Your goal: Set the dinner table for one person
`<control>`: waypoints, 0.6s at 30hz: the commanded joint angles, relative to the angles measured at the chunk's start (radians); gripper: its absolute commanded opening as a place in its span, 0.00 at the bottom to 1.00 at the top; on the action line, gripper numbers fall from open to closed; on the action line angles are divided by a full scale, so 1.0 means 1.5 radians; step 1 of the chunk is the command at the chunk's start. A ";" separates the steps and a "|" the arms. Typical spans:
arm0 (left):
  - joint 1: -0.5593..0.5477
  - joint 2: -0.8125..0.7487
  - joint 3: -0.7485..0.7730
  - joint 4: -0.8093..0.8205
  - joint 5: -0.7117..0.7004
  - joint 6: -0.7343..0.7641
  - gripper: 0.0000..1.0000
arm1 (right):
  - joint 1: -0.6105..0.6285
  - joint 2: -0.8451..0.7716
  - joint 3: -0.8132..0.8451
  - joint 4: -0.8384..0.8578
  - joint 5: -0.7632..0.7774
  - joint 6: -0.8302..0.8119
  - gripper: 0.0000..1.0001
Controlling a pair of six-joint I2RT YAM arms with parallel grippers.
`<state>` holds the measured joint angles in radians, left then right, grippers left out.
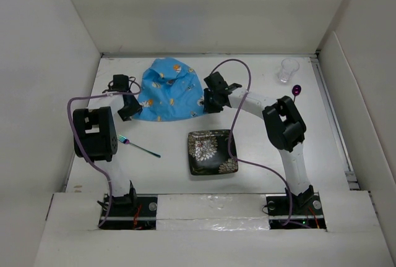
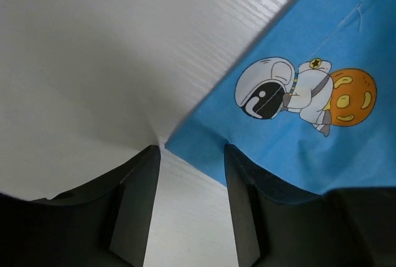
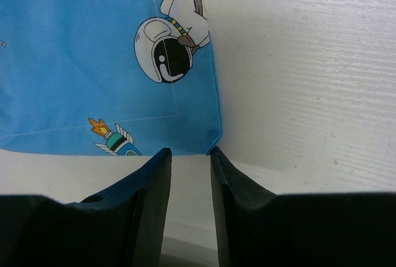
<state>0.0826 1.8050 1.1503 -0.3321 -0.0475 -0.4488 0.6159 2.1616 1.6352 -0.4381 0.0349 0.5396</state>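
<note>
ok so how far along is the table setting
Barely started. Done: nothing looks placed; the plate sits alone, while the fork, spoon and cup lie scattered on the table. In hand: the left pincer and right pincer are at two corners of the bunched blue cloth; no firm grip shows. To do: spread the cloth, then arrange plate, cutlery and cup.

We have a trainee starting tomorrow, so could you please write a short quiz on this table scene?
1. True or false: the fork lies on the dark plate.
2. Which is at a corner of the blue cloth: A left claw, B right claw, C both?
3. What stands at the dinner table's far right corner?
Key: 1 false; 2 C; 3 the clear cup.
</note>
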 commanded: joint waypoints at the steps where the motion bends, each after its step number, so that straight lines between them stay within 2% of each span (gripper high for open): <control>1: -0.014 0.020 0.011 -0.009 -0.005 0.007 0.42 | 0.003 -0.012 -0.006 0.032 -0.010 0.003 0.30; 3: -0.014 0.018 0.001 0.004 -0.012 0.003 0.28 | 0.003 -0.018 -0.013 0.040 -0.012 0.005 0.24; 4: -0.014 0.017 -0.003 0.009 -0.009 0.004 0.24 | 0.003 -0.020 -0.015 0.048 -0.012 0.005 0.15; 5: -0.014 0.022 -0.001 0.012 -0.006 0.006 0.09 | 0.003 -0.025 -0.017 0.055 -0.010 0.007 0.06; 6: -0.014 0.022 -0.001 0.012 -0.006 0.006 0.09 | 0.003 -0.028 -0.017 0.055 -0.010 0.007 0.03; 7: -0.014 0.028 0.005 0.014 0.003 0.006 0.02 | 0.003 -0.031 -0.017 0.063 -0.009 0.008 0.01; 12: -0.014 -0.003 0.013 0.017 0.028 0.002 0.00 | 0.003 -0.064 -0.008 0.073 -0.005 0.000 0.00; 14: -0.014 -0.074 0.040 0.015 0.049 0.001 0.00 | 0.003 -0.101 0.002 0.079 0.006 -0.009 0.00; 18: -0.014 -0.143 0.094 0.002 0.063 -0.003 0.00 | 0.003 -0.143 0.027 0.081 0.015 -0.016 0.00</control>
<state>0.0605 1.7546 1.1801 -0.3351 0.0090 -0.4465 0.6159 2.0609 1.6135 -0.3862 0.0311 0.5385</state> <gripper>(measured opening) 0.006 0.011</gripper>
